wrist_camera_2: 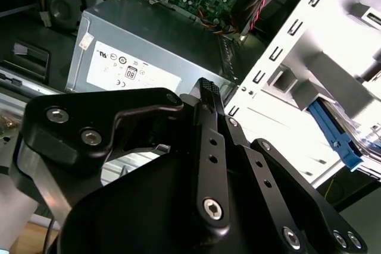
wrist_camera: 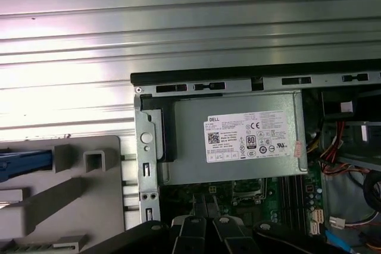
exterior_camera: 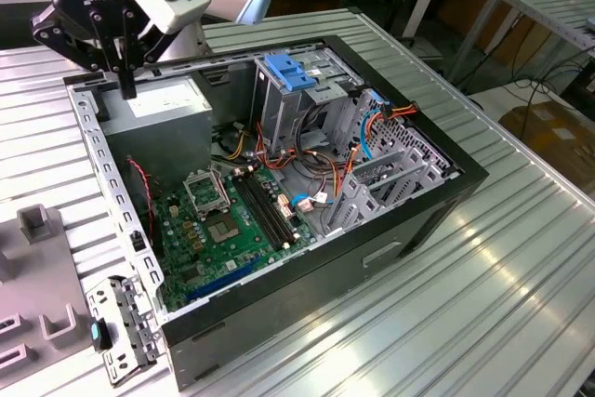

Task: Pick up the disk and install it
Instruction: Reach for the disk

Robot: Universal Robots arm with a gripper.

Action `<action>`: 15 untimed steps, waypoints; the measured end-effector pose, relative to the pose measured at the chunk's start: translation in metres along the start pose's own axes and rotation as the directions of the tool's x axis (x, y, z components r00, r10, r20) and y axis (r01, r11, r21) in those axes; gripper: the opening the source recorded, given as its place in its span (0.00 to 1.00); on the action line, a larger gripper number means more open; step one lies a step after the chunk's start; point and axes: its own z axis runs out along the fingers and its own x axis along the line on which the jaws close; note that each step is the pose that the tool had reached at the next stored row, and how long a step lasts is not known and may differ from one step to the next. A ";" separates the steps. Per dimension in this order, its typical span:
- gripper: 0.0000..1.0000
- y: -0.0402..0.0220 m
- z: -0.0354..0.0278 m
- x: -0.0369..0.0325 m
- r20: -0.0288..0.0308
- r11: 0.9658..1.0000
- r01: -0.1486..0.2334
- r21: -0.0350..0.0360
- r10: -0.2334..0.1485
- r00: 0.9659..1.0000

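Approach step: the gripper, jaws clenched empty, is hovering upper left of the exterior frame above the grey power supply in the open case, while the disk is lying in the grey fixture at lower left, probably requiring jaws opened over it.

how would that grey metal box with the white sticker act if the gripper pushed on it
Probably stiff: the grey metal box has flat sheet-metal walls. It is likely heavy for its size, and it sits tucked into a corner of the computer case, so a push would hardly shift it. Its smooth sides may be slippery.
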 end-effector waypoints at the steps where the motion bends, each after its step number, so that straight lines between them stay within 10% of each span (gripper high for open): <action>1: 0.11 -0.0001 0.0000 0.0007 0.000 1.000 0.000 0.000 0.000 1.000; 15: 0.11 -0.0010 -0.0001 0.0136 0.000 1.000 0.000 0.000 0.000 1.000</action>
